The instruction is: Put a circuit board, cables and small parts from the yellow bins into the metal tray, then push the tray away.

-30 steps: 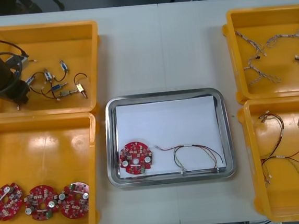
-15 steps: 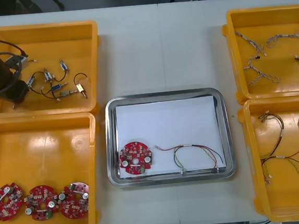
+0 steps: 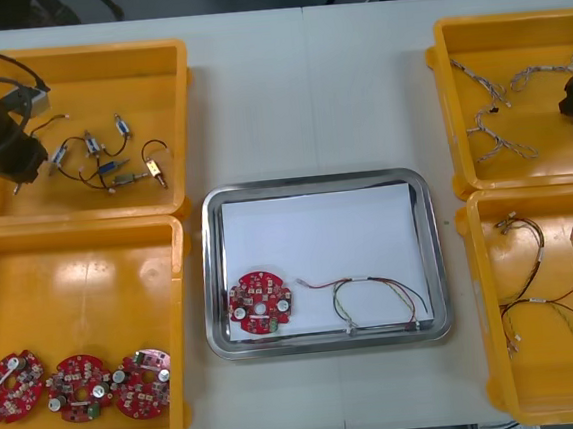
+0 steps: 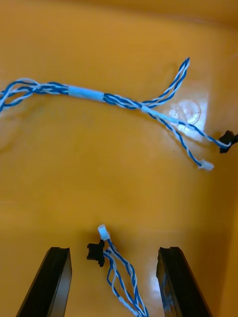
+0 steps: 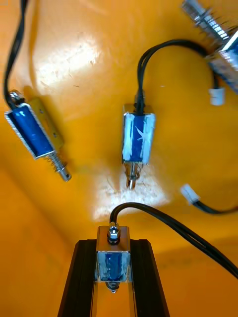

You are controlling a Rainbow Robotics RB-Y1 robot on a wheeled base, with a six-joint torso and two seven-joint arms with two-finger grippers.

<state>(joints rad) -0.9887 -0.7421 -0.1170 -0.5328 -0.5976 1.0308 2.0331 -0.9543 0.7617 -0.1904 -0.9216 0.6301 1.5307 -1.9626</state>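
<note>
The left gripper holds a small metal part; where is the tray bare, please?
The metal tray is bare across its white far half, beyond the round red circuit board and red-and-yellow cable crowding its near edge.

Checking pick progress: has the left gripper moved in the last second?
Yes. The left gripper, shut on a small metal part, shifted toward the yellow bin's left wall.

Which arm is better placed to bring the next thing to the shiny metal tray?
Left. The left gripper is shut on a small blue and silver metal part in the far left yellow bin; the right gripper is open over a twisted blue and white cable.
</note>
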